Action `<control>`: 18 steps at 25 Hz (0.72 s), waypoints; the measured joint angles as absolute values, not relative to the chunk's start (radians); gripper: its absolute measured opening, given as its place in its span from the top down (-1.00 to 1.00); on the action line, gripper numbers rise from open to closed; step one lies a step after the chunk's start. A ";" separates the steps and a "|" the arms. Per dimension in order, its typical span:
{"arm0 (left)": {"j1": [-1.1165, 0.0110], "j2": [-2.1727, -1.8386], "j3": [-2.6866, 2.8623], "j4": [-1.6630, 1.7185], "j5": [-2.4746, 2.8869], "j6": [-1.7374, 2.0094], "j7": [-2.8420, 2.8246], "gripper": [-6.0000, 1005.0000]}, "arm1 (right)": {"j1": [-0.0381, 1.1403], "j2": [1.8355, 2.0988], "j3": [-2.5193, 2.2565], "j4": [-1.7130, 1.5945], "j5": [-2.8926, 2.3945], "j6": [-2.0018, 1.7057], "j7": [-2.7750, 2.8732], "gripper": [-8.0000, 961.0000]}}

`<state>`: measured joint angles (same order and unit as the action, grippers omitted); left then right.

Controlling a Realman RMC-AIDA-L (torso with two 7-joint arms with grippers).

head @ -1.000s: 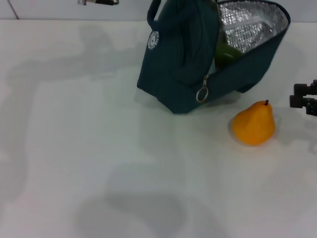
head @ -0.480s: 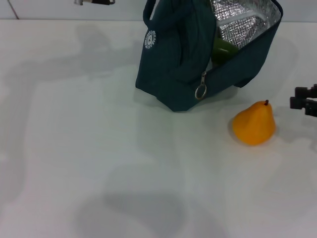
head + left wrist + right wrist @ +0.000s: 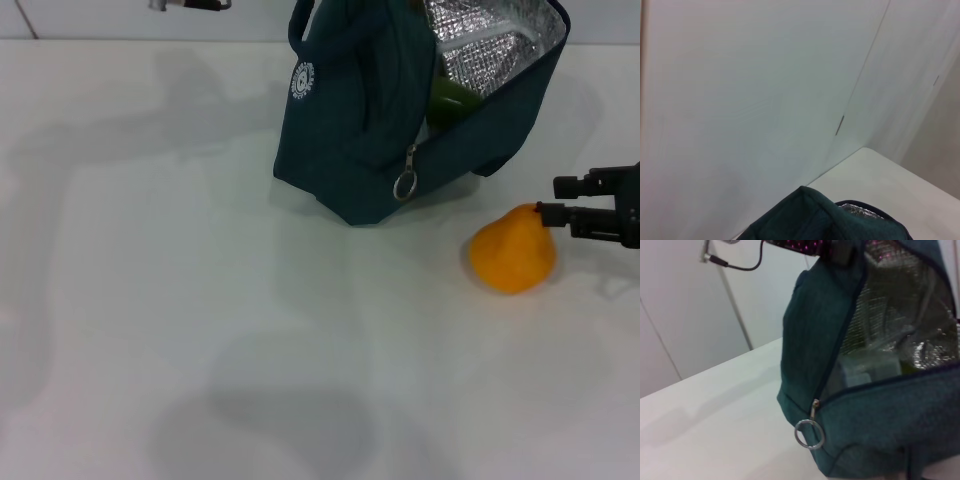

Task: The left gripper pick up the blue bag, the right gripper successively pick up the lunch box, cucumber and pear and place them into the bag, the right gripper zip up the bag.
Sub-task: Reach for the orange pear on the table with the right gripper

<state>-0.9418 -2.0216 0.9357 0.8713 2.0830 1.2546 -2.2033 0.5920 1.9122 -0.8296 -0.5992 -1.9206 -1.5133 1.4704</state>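
Observation:
The blue bag [image 3: 350, 120] stands tilted at the table's far side, its mouth open toward my right and showing foil lining [image 3: 490, 45]. Its top runs out of the head view. In the right wrist view a black part of my left gripper [image 3: 840, 251] clamps the top of the blue bag [image 3: 810, 340]. The cucumber [image 3: 452, 97] lies inside as a green patch, and a pale clear shape inside looks like the lunch box [image 3: 859, 374]. The zipper ring [image 3: 404, 187] hangs at the front corner. The pear [image 3: 512, 250] sits on the table. My right gripper [image 3: 548, 198] is open, its fingertips at the pear's stem end.
The white table [image 3: 200, 330] stretches wide in front and to the left of the bag. A wall rises right behind the bag. A piece of my left arm shows at the head view's top edge, left of the bag.
My right gripper has moved left from the table's right edge up to the pear's stem. The bag shifted slightly up and left earlier, then held still. The pear has not moved.

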 joint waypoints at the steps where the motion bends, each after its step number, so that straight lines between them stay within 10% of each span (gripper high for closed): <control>1: -0.942 -2.021 0.936 0.871 2.083 1.254 -2.201 0.92 | 0.595 1.912 -0.834 -0.599 -1.921 -1.513 1.471 0.04; 18: -0.948 -2.015 0.935 0.861 2.083 1.221 -2.184 0.92 | 0.644 1.932 -0.893 -0.597 -1.945 -1.440 1.473 -0.02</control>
<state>-0.9477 -2.0145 0.9346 0.8607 2.0830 1.2213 -2.1842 0.6444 1.9320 -0.8927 -0.5966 -1.9455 -1.4405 1.4731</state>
